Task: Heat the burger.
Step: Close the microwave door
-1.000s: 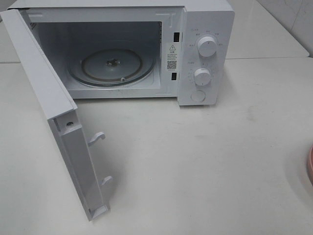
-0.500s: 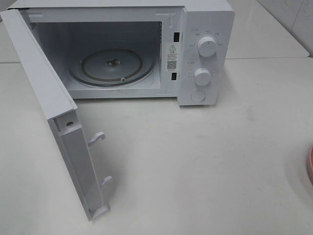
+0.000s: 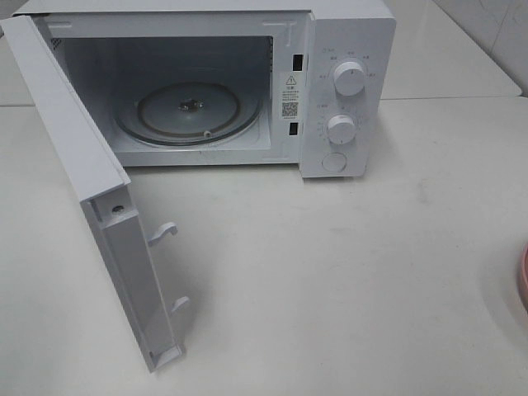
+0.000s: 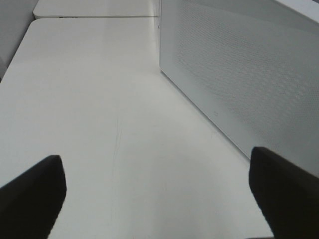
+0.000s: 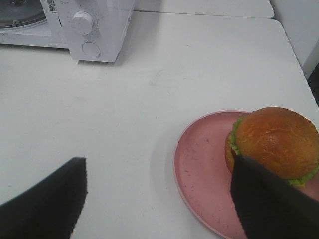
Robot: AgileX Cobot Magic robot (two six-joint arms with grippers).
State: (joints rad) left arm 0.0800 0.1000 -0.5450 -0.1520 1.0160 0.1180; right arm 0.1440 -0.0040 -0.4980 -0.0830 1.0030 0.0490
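Exterior high view: white microwave (image 3: 247,82) at back of white bench (image 3: 346,272), door (image 3: 91,190) swung wide toward the left, glass turntable (image 3: 190,111) bare inside; thin pink sliver of plate (image 3: 523,285) at far right edge; no arms visible.
Right wrist view: burger (image 5: 276,142) resting on pink plate (image 5: 204,169), off to the plate's far side from centre, well apart from microwave.
Burger look: glossy golden-brown bun on top, green lettuce frill at rim.
Right hand (image 5: 159,199): fingers spread wide, holding nothing, one finger (image 5: 269,204) overlapping the burger's near edge in view, contact impossible to tell.
Left hand (image 4: 157,199): fingers spread wide, empty, above bare bench beside the door's perforated outer panel.
Handling, judged: light, soft, squashable; stacked layers likely to slide apart; glossy bun possibly slippery.
Where to hold, judged: across the sides at mid-height, squeezing bun and filling together gently; alternatively by the plate's rim.
Task progress, judged: oven open and ready, burger not yet lifted.
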